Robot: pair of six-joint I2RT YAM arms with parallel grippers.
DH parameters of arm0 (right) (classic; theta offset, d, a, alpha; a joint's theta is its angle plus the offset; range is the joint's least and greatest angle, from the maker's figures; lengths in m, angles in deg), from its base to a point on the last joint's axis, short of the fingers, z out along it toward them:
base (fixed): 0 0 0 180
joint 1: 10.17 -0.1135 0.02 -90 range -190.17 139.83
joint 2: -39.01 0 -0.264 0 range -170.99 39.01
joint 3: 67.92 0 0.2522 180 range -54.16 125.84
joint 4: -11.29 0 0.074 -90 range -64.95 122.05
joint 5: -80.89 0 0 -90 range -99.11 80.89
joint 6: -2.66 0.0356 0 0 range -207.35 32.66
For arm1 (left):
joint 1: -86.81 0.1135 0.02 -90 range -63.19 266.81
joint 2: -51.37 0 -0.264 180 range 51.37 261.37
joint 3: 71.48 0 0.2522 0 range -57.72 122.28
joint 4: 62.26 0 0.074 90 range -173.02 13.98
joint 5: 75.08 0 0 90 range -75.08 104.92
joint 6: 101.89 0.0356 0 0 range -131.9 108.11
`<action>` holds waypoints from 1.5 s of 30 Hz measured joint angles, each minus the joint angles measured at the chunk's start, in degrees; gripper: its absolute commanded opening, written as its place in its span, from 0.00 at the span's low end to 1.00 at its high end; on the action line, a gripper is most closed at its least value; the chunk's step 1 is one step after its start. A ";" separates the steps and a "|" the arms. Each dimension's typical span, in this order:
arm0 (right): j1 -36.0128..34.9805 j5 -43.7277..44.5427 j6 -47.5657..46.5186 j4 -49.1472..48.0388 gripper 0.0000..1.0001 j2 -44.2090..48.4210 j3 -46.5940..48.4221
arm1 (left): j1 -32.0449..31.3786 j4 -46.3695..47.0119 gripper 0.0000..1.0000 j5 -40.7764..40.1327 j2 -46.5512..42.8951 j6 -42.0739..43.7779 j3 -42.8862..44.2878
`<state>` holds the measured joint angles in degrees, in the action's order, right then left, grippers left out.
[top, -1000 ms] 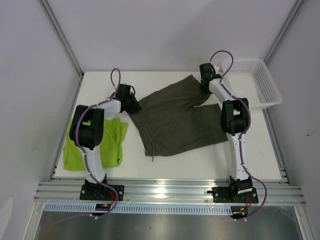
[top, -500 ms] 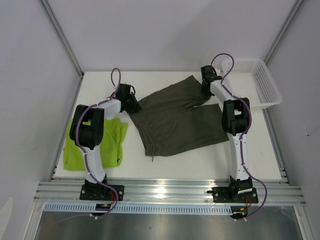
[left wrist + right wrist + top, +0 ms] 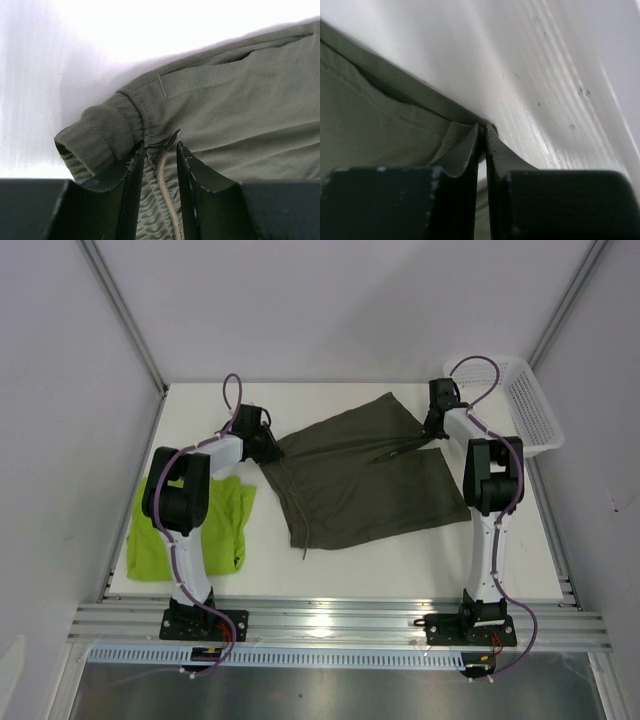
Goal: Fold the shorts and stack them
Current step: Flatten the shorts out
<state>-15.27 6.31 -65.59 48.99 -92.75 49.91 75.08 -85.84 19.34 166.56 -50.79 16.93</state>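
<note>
The dark olive-grey shorts lie spread across the middle of the white table. My left gripper is part open on their gathered waistband at the left corner. In the left wrist view the ribbed waistband and a tan drawstring fill the gap at the gripper. My right gripper is shut on the hem corner of the far right leg. The right wrist view shows that gripper pinching the olive cloth. The lime green shorts lie folded at the left, partly under my left arm.
A white mesh basket stands at the back right corner, just right of my right gripper. Grey walls close in the table at the back and on both sides. Aluminium rails run along the near edge.
My right gripper has shut on the leg hem and moved right toward the basket, pulling the leg out flatter. The left gripper has stayed on the waistband.
</note>
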 measured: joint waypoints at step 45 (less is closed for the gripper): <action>5.57 -9.57 21.14 -2.67 0.36 57.77 -65.88 | -18.91 -6.03 0.95 -6.32 -44.24 -3.39 -30.32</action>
<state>-9.70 -3.26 -44.45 46.33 -34.99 -15.96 56.17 -91.88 13.03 122.33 -54.18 -13.38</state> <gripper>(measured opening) 0.379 0.954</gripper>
